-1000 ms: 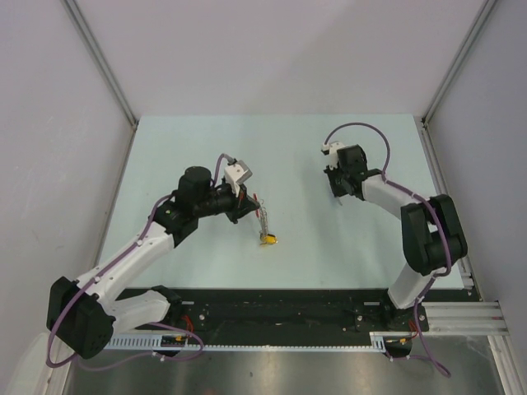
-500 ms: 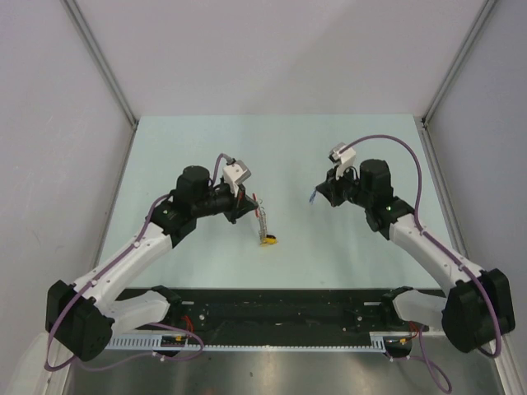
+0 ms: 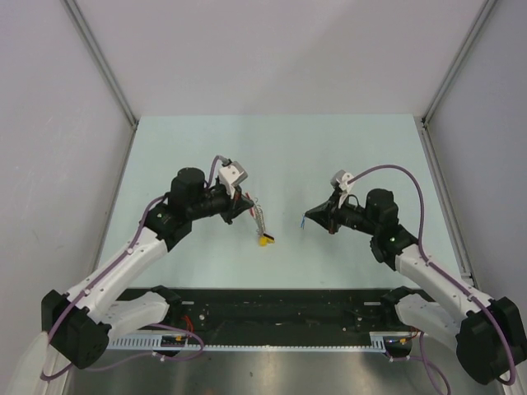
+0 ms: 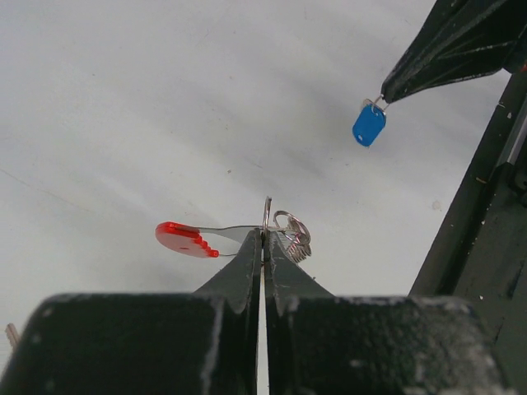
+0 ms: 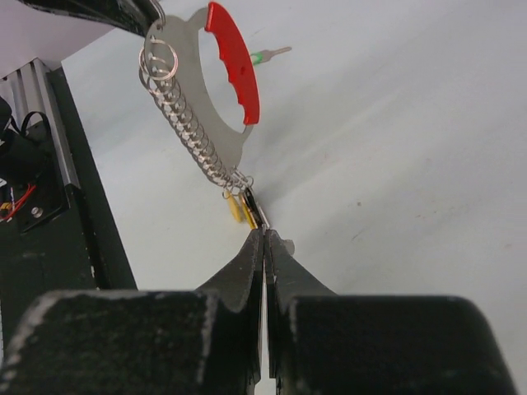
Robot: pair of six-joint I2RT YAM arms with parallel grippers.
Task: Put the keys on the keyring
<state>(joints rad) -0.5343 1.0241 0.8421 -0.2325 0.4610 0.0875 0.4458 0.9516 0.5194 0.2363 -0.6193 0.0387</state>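
Left hand (image 3: 244, 206) clamps keyring (image 3: 260, 222), right hand (image 3: 313, 216) blue key (image 4: 369, 125), over pale-green table (image 3: 288, 148), grey walls (image 3: 272, 58).

Top view: blue key (image 3: 305, 220) is a mere speck, shape unreadable. Right wrist view: same key hidden between the right gripper (image 5: 263, 234) fingertips; green key (image 5: 268, 55) partly behind the keyring (image 5: 235, 66). Left wrist view: keyring's lower part hidden behind the left gripper (image 4: 263, 234).

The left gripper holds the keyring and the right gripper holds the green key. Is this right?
No: the right gripper holds the blue key, as the left wrist view shows. The left gripper does hold the keyring.
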